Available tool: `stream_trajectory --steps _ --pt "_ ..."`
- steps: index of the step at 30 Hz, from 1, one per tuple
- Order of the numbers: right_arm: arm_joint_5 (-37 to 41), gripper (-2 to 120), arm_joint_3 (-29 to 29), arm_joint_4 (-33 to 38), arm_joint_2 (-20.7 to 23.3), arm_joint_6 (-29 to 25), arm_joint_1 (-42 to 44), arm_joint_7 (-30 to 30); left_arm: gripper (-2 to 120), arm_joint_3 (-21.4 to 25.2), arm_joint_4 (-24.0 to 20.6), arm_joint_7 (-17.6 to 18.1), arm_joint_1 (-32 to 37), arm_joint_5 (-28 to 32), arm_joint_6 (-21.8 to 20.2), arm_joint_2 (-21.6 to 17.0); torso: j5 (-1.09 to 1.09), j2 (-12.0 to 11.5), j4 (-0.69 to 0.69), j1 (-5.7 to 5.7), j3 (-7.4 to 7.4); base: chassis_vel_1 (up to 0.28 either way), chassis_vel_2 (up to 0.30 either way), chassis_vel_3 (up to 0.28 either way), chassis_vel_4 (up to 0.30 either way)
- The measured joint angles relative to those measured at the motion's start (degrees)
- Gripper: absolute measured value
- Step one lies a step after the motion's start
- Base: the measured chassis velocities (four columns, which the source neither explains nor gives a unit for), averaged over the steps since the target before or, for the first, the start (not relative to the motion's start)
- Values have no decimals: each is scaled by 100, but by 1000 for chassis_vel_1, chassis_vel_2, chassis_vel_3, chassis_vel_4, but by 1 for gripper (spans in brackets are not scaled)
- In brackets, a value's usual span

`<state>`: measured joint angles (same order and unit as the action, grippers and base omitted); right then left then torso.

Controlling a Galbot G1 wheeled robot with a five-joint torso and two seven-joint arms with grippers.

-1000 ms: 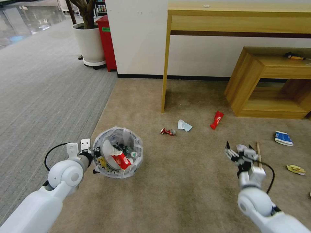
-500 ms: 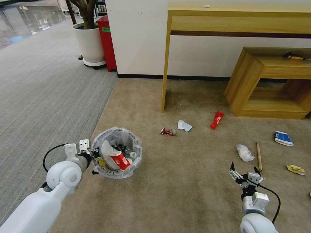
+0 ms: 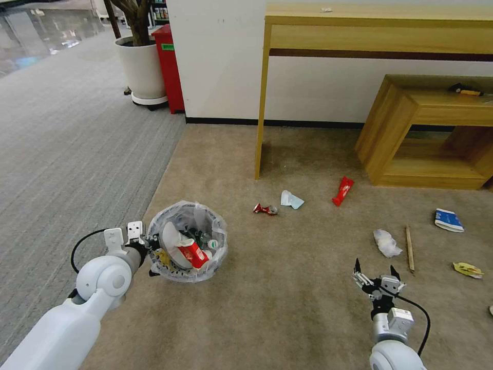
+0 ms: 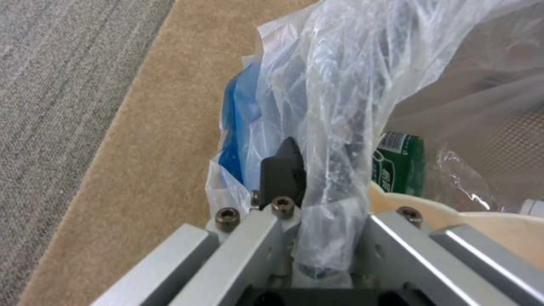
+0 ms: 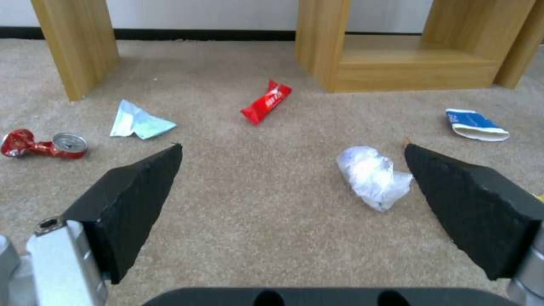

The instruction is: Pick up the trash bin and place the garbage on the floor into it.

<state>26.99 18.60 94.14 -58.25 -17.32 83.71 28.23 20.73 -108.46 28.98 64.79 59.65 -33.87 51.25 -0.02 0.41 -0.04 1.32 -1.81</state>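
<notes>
The trash bin (image 3: 187,241), black with a crinkled clear liner, hangs tilted just above the beige floor (image 3: 287,303). My left gripper (image 3: 152,253) is shut on its rim; in the left wrist view one black finger (image 4: 281,172) presses the bag (image 4: 340,106) beside its blue edge. Inside lie a red-white cup (image 3: 192,253) and a green-label bottle (image 4: 398,163). My right gripper (image 3: 374,271) is open and empty, short of the white paper wad (image 3: 387,242) (image 5: 374,176) and the wooden stick (image 3: 409,248).
More garbage lies on the carpet: a crushed red can (image 3: 265,208), a pale blue paper (image 3: 291,199), a red wrapper (image 3: 343,190), a blue-white carton (image 3: 449,220) and a yellow wrapper (image 3: 468,269). A wooden desk leg (image 3: 262,103) and a low shelf (image 3: 411,133) stand behind.
My right gripper has drawn back toward me from over the white wad and stick, staying open, and the wad now lies uncovered. The left arm and bin barely shifted.
</notes>
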Motion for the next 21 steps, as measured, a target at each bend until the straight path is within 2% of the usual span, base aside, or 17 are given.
stream_trajectory --steps 9,13,21 --pt "-5 100 -76 -30 21 -40 -43 -11 0 21 20 -6 22 -27 13 41 5 0 -2 0 0 -147 -159 145 141" --pt "-53 100 -124 -94 8 -81 -75 -11 0 20 36 -15 42 -72 24 80 0 0 -1 0 0 -194 -153 181 175" --pt "-95 100 -180 -143 -5 -118 -113 -12 0 17 52 -38 77 -113 47 94 1 -1 0 1 0 -124 -120 106 119"
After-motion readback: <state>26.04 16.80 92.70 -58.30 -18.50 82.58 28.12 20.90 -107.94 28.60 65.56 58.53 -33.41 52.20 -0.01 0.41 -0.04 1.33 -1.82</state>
